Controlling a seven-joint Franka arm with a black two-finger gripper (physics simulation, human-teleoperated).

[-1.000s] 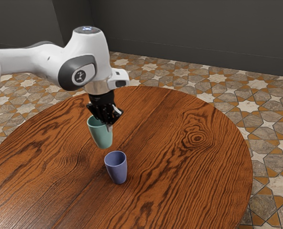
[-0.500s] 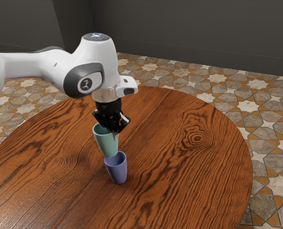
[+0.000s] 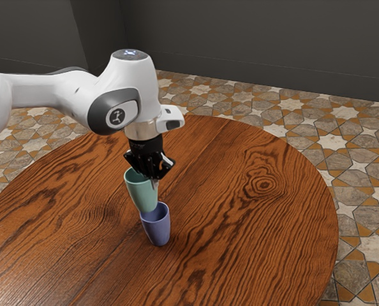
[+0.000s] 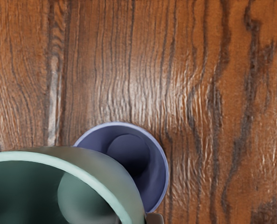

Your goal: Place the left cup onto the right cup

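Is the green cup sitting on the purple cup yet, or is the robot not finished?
Nearly. Done: the green cup is lifted off the table and brought over the purple cup, its bottom at that cup's mouth. In hand: the claw grips the green cup by its rim, tilted. Left: settle it in straight and let go.

This looks like a room in a home. The round wooden table (image 3: 260, 191) stands on ornate star-patterned floor tiles (image 3: 342, 131), and plain dark walls (image 3: 272, 32) rise behind the table.
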